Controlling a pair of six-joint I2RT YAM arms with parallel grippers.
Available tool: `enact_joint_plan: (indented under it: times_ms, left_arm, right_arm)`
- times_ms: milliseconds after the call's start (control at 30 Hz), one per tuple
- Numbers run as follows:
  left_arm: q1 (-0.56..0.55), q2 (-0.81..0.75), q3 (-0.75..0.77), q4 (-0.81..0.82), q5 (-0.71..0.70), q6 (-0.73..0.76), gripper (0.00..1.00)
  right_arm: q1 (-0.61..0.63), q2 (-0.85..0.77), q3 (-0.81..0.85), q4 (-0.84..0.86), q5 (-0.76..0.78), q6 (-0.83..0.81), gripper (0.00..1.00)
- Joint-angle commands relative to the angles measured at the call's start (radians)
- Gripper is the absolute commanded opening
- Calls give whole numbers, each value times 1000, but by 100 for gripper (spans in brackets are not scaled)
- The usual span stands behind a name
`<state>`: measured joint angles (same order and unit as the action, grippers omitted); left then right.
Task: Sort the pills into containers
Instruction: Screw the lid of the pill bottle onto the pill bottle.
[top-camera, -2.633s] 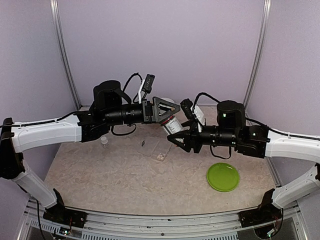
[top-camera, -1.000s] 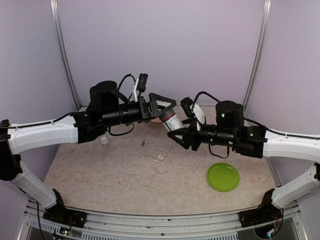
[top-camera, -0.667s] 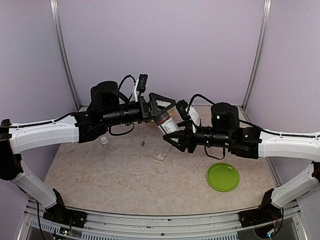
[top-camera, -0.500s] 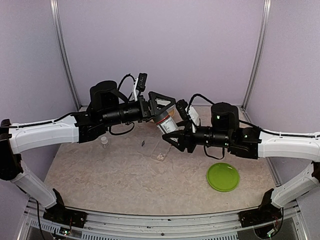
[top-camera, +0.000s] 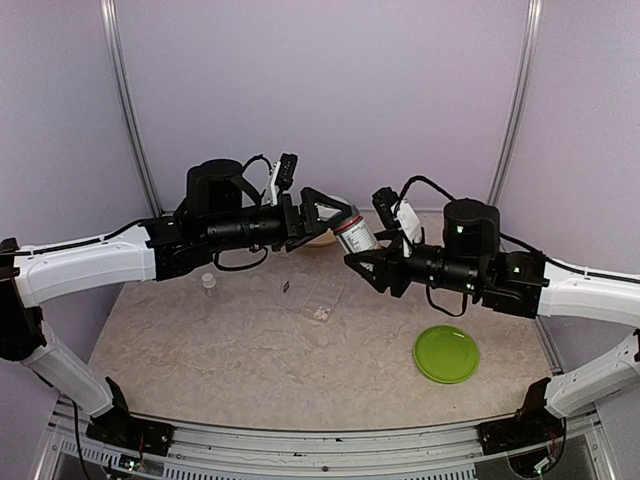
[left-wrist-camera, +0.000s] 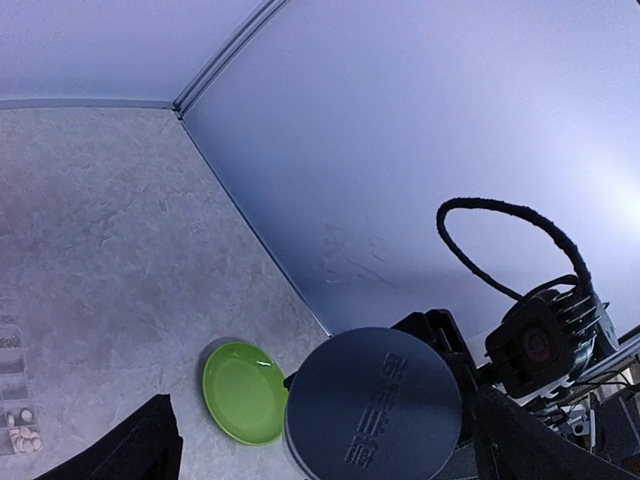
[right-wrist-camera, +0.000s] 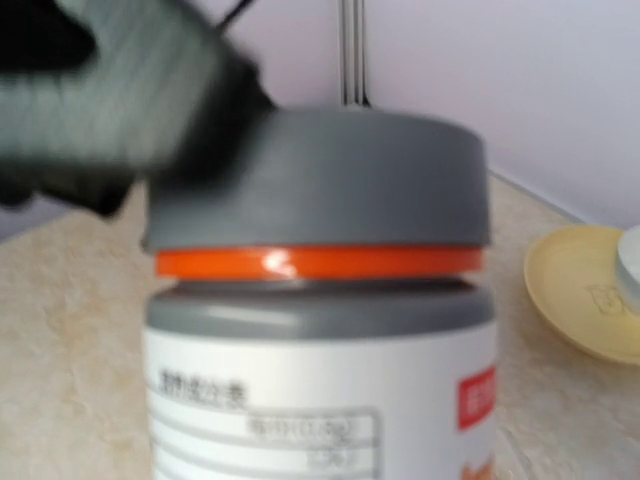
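A white-labelled pill bottle (top-camera: 357, 238) with a grey cap (left-wrist-camera: 372, 405) and orange ring (right-wrist-camera: 318, 262) is held in the air, and my right gripper (top-camera: 370, 265) is shut on its lower body. The bottle fills the right wrist view and hides those fingers. My left gripper (top-camera: 338, 220) is open, its fingers (left-wrist-camera: 130, 450) standing either side of the cap without touching it. The clear pill box (top-camera: 322, 297) lies flat on the table below. Whitish pills (left-wrist-camera: 22, 437) sit in one compartment at the left edge of the left wrist view.
A green plate (top-camera: 446, 353) lies at the right front of the table. A tan plate (right-wrist-camera: 588, 290) with a white bowl stands at the back, behind the grippers. A small clear vial (top-camera: 208, 283) stands left of the pill box.
The right arm has carried the bottle rightward and a little up, tilting its cap toward the left gripper. The left gripper has stayed roughly in place, still open.
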<state>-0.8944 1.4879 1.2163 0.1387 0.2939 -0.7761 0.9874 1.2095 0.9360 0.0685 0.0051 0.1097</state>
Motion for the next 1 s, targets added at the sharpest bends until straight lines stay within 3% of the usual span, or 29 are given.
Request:
enact_joint_plan:
  times_ms: [0,967]
  left_arm:
    - [13,6,29,-50,-19,-10,99]
    - [-4,16,13,47,7,-71,99]
  right_arm:
    - [7,15,24,-53,38,-33,11]
    - [37,153,78,-38,56,-35,10]
